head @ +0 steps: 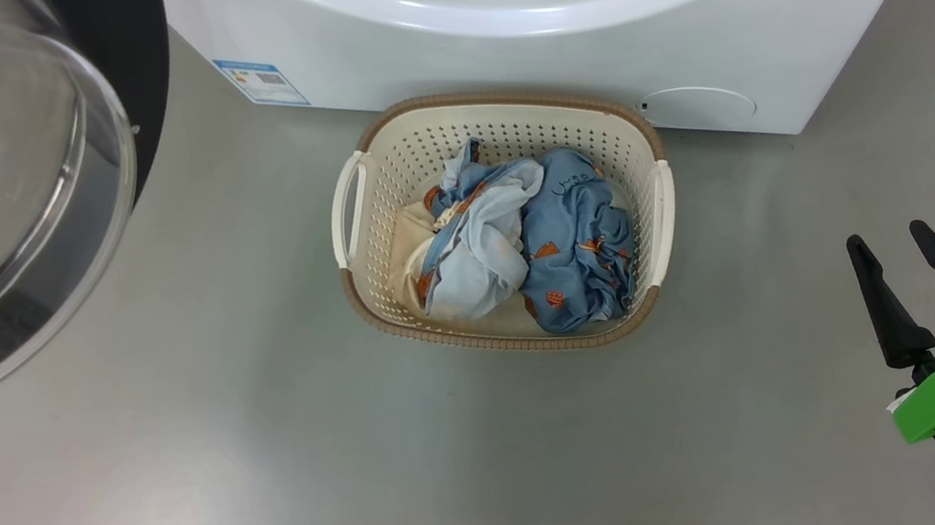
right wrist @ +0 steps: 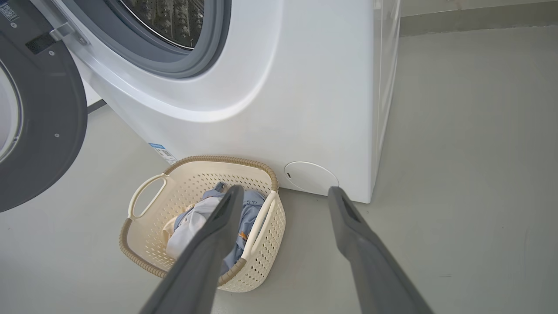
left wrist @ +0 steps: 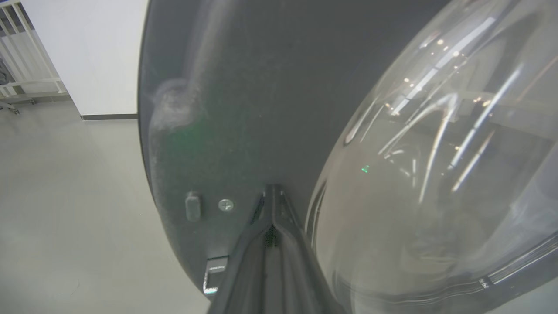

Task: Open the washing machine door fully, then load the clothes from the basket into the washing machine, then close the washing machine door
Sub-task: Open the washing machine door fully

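The washing machine door (head: 2,184) stands swung open at the upper left, its clear glass bowl bulging toward me inside a black ring. My left gripper (left wrist: 272,192) is shut with nothing in it, its tips against the dark inner face of the door (left wrist: 235,109) beside the glass. In front of the white washing machine (head: 584,50) sits the cream basket (head: 362,301) on the floor. It holds the clothes (head: 521,245), blue printed and pale pieces in a heap. My right gripper (head: 887,235) hangs open and empty to the basket's right. The steel drum (right wrist: 174,22) shows through the open port.
Grey floor (head: 280,494) lies open in front of the basket and to its left. A blue label (head: 260,80) and a round cover (head: 699,106) sit low on the machine's front. A white wall (left wrist: 96,52) and a railing (left wrist: 22,56) stand beyond the door.
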